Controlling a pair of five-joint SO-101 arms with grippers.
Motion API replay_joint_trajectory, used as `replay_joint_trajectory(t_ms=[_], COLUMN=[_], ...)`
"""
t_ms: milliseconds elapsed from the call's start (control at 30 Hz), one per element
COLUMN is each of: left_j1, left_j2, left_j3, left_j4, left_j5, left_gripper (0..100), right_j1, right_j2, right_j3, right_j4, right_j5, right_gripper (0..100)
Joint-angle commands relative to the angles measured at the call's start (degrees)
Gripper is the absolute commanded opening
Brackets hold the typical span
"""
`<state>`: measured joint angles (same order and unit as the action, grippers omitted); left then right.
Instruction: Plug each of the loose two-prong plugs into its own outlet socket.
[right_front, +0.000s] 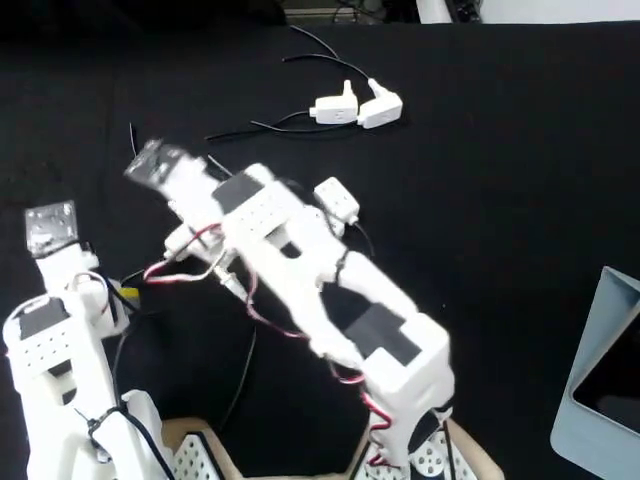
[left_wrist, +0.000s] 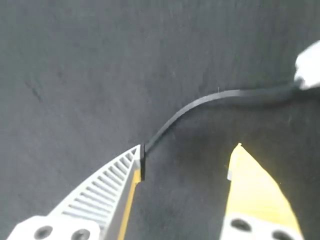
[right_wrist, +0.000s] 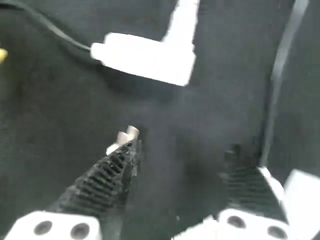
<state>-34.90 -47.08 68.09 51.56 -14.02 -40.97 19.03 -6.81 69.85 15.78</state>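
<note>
Closest in, the left wrist view has the left gripper (left_wrist: 190, 147) released. Its ribbed finger and yellow finger stand wide apart and grasp nothing. A black cord (left_wrist: 200, 102) starts right at the ribbed finger's tip, curves over the black tablecloth (left_wrist: 75, 60) and ends at a white plug (left_wrist: 309, 70) that is partly cut off.

The right wrist view has the right gripper (right_wrist: 182, 147) also released, its dark fingers parted above the cloth. Beyond them lies a blurred white connector block (right_wrist: 145, 57) with a thin cord entering one end. A second white piece meets it at an angle, and whether that is a plug seated in a socket cannot be told.

The high view adds the layout. The left gripper (right_front: 50, 230) sits at the near left. The right gripper (right_front: 155, 168) is blurred, at the end of an arm stretched diagonally from near centre toward far left. A lone plug (right_front: 337, 198) lies just beside that arm. Farthest back, a pair of white connectors (right_front: 355, 107) touch end to end, their cords trailing. A grey-blue stand (right_front: 600, 380) sits at the near right.
</note>
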Motion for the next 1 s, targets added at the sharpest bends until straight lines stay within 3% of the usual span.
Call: replay_joint_trajectory(t_ms=[0,167,400,667,800,967], left_j1=[0.75,2.07,15.96,25.27,26.51,26.33], left_j2=[-1.14,-0.53,2.29,27.87,40.53,54.07], left_j3=[-8.31,-16.04,-25.71,-43.03,-54.20,-65.71], left_j4=[-0.53,0.62,10.81,17.32,19.96,20.04], left_j5=[0.35,0.35,-7.38,-17.85,-21.71,-24.53], left_gripper=[28,28,28,29,29,29], right_j1=[3.96,10.55,20.66,34.99,36.04,36.13], right_j2=[-7.34,-18.42,-36.53,-51.03,-55.16,-58.51], right_j3=[-1.71,5.05,25.10,53.67,62.55,64.31], right_j4=[3.34,5.54,1.49,-22.24,-31.03,-31.65], right_j5=[-4.75,-14.07,-19.43,-19.60,-19.69,-19.69], right_gripper=[11.5,1.7,1.2,1.3,1.3,1.3])
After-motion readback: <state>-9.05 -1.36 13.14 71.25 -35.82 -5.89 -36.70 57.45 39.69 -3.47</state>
